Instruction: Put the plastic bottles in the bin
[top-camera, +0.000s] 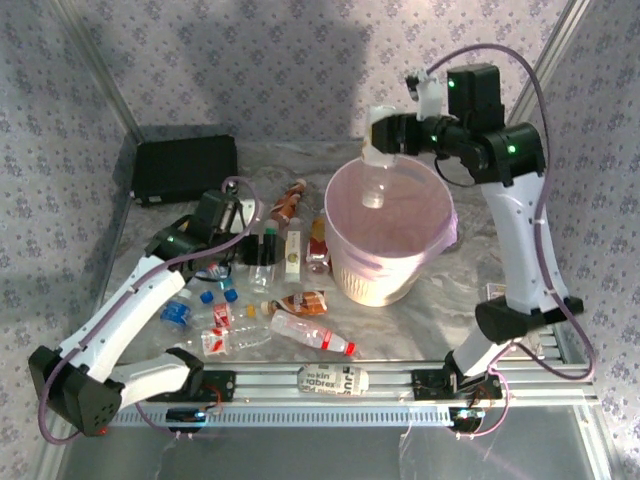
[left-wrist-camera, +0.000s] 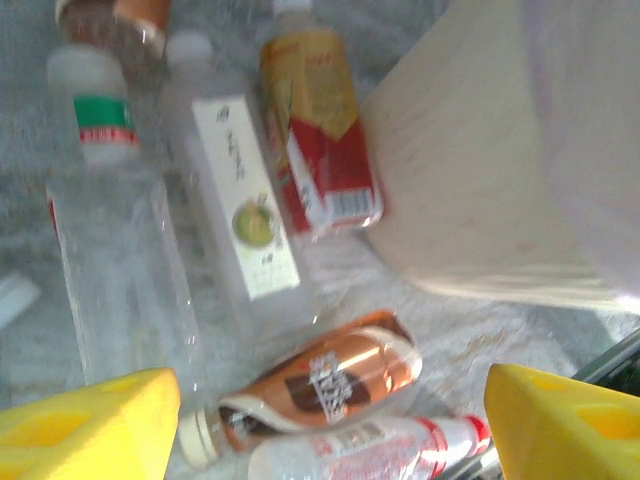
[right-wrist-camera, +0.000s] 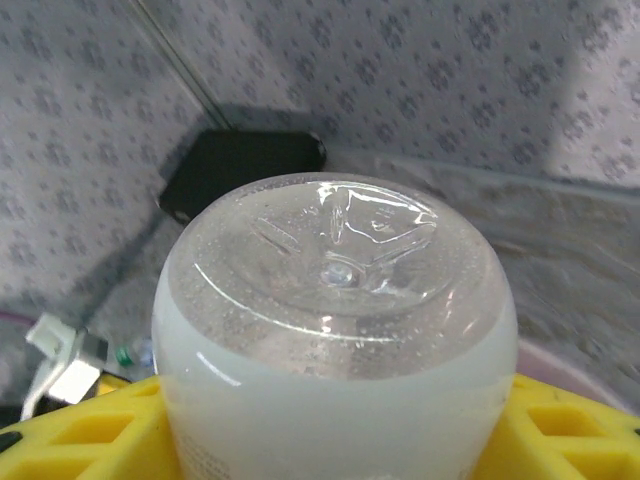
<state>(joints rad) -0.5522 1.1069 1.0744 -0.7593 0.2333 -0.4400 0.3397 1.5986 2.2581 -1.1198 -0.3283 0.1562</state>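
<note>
Bottles: the plastic bottles lie near you, left of the bin.
Left gripper: spread wide, empty, above the bottles. Pick 1 and line up on its middle.
Right gripper: pinches a white bottle over the bin's far side. Move it over the middle, then let go.

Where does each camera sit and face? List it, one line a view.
Top: above and behind, looking down on the table; left arm, right arm, bin, bottles.
Left wrist: on left arm, looking down at bottles and the bin's side; left gripper's open fingers.
Right wrist: on right arm, looking past the held bottle to the black case; right gripper's fingers grip it.
Shared: top and right wrist show the black case.
</note>
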